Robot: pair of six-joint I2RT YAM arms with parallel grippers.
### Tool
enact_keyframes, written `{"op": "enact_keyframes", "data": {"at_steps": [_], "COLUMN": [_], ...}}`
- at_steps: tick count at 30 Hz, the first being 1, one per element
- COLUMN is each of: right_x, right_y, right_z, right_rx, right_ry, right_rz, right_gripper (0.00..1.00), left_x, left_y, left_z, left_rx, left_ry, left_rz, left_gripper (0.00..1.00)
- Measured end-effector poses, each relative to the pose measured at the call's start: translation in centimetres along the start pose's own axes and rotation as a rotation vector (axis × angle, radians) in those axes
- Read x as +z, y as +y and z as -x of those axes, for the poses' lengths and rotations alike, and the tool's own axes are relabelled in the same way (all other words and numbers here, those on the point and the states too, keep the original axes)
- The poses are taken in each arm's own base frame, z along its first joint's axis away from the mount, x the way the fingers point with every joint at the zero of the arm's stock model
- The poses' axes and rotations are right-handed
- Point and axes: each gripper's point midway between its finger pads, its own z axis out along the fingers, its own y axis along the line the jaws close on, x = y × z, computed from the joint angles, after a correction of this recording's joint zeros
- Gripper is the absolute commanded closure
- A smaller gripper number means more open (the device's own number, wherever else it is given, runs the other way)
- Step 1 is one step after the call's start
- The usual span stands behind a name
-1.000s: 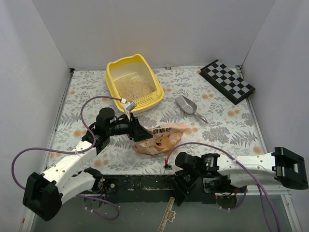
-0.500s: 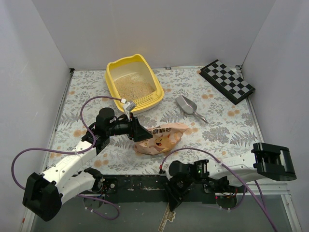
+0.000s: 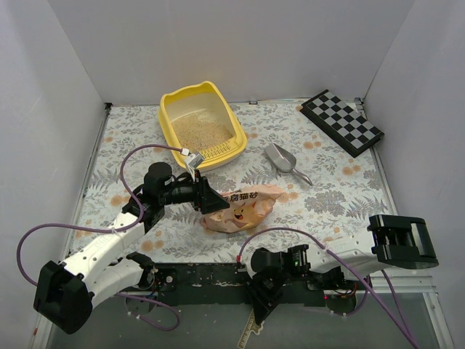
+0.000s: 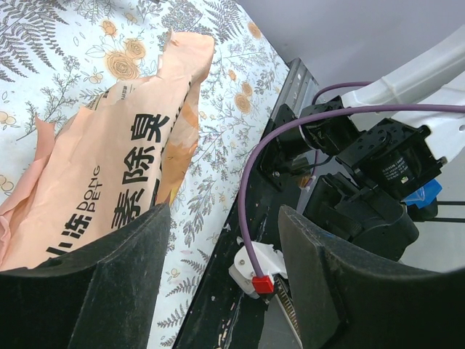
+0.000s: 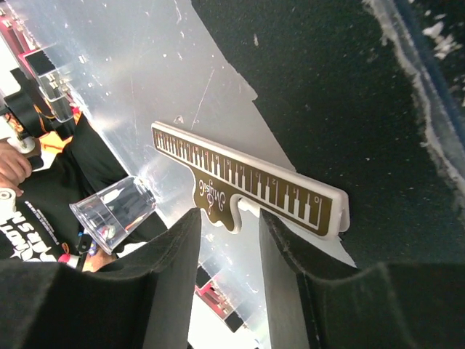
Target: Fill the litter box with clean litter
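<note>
The yellow litter box (image 3: 166,116) stands at the back left of the table, with pale beige clean litter (image 3: 200,132) in it. The crinkled orange-pink bag (image 3: 243,207) lies flat in front of it, and shows in the left wrist view (image 4: 109,167). My left gripper (image 3: 211,202) is open and empty at the bag's left end (image 4: 225,276). My right gripper (image 3: 258,298) is open and empty. It hangs below the table's near edge, over a brown and white ruler (image 5: 247,193).
A silver metal scoop (image 3: 282,160) lies to the right of the litter box. A black-and-white checkered board (image 3: 341,122) sits at the back right. A purple cable (image 4: 251,182) loops over the black base rail at the near edge.
My right arm has folded back, and its gripper has moved left and down past the table's near edge. My left arm and the bag have not moved.
</note>
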Motion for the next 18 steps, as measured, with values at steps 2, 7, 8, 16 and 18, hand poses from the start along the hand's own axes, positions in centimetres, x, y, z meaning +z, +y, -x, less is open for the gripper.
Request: {"op": "enact_keyframes", "data": {"at_steps": [2, 7, 8, 16, 18], "right_x": [0.0, 0.1, 0.1, 0.7, 0.8], "right_y": [0.1, 0.4, 0.5, 0.9, 1.1], "right_z": [-0.2, -0.5, -0.5, -0.8, -0.8], "right_rx": [-0.003, -0.009, -0.010, -0.006, -0.005], "right_ry": [0.005, 0.016, 0.017, 0.037, 0.039], "right_rz": [0.001, 0.005, 0.005, 0.023, 0.031], "right_gripper": [0.60, 0.65, 0.72, 0.99, 0.99], "left_x": [0.0, 0.0, 0.0, 0.0, 0.0], "left_y": [0.0, 0.0, 0.0, -0.1, -0.1], "left_z": [0.0, 0.0, 0.0, 0.0, 0.0], "left_rx": [0.001, 0.001, 0.001, 0.000, 0.001], "left_ry": [0.000, 0.000, 0.000, 0.001, 0.001], "left_rz": [0.000, -0.001, -0.001, -0.003, -0.003], "left_gripper": [0.39, 0.39, 0.39, 0.38, 0.38]}}
